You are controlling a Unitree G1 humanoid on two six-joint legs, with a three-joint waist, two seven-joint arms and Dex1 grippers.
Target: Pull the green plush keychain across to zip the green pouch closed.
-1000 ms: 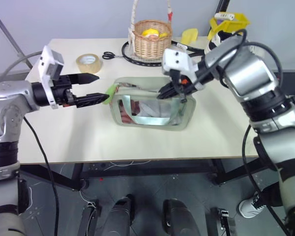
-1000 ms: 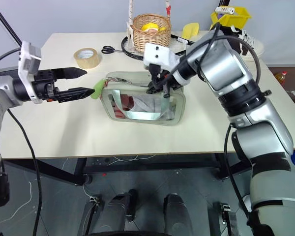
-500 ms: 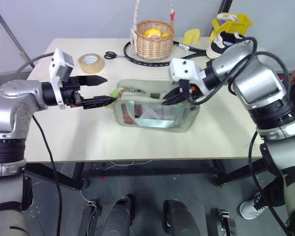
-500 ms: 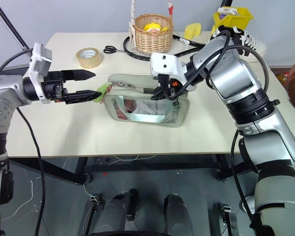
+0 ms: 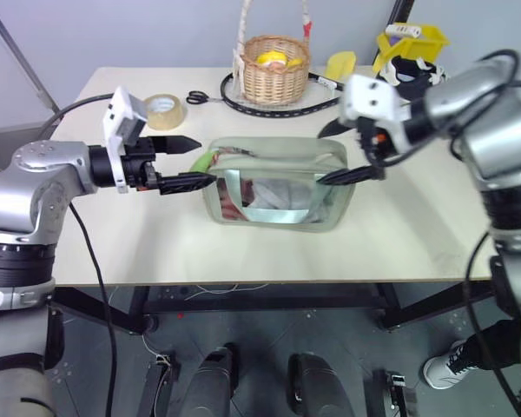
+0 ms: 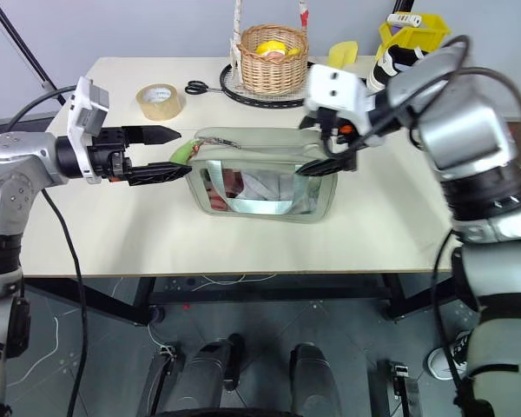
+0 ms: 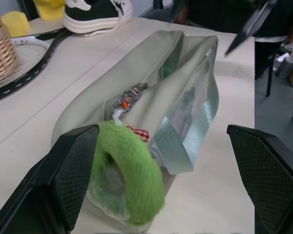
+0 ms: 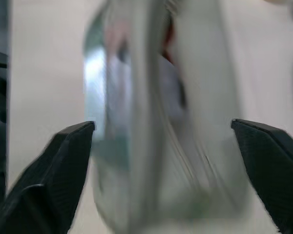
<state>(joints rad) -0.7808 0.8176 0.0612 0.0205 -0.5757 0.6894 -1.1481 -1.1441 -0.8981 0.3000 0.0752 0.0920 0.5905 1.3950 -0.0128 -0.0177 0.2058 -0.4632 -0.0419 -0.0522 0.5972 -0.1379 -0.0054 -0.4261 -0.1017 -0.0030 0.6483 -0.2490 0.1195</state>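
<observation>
Keychain [image 7: 132, 178] hangs at the pouch's [image 5: 278, 187] left end, curled beside the zip. Pouch lies long-side across the table [image 5: 113, 243], window facing us. Left gripper [image 5: 194, 162] reaches in level, fingers wide either side of the keychain, gripping nothing. Right gripper [image 5: 343, 152] angles down at the right end, spread wide, empty.

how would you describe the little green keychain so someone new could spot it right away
Start at the pale sage-green fabric pouch with a clear window in the middle of the beige table. At the pouch end nearest the left gripper hangs a small lime-green fuzzy plush ring, attached by the metal zipper pull. It is far brighter and fuzzier than the smooth, dull pouch.
</observation>
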